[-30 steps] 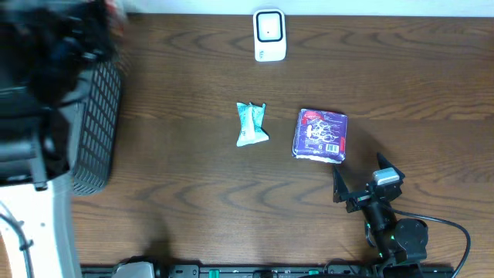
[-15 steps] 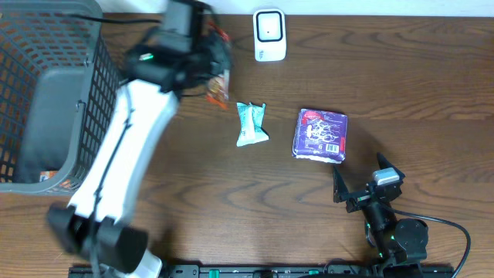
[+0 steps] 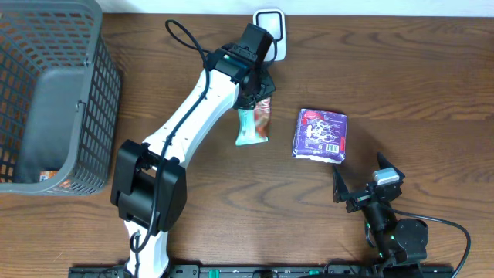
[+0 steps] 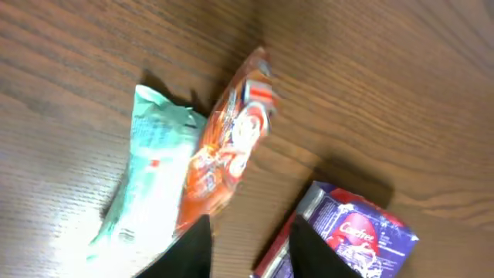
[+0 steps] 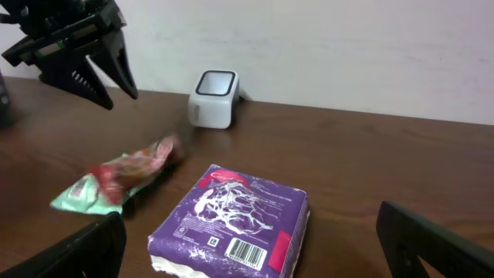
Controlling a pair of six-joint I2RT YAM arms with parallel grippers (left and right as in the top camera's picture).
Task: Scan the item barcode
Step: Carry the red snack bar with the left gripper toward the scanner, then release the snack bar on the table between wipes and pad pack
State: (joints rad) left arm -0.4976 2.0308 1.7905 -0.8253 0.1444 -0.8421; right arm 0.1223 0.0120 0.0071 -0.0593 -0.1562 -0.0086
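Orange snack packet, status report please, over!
Left tool open above orange packet, not holding it. Right tool open, parked. Packet overlaps teal packet, short of scanner.

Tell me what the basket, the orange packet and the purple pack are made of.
Basket: likely matte grey plastic, moulded open grid. Orange packet: glossy printed film, crinkled, catching light. Purple pack: soft printed plastic wrap, probably; rounded, puffy edges.

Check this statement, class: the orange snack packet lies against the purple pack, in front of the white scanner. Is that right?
Not quite. The orange snack packet lies against the green packet, not the purple pack, which sits apart from it, as the left wrist view shows. It is in front of the white scanner.
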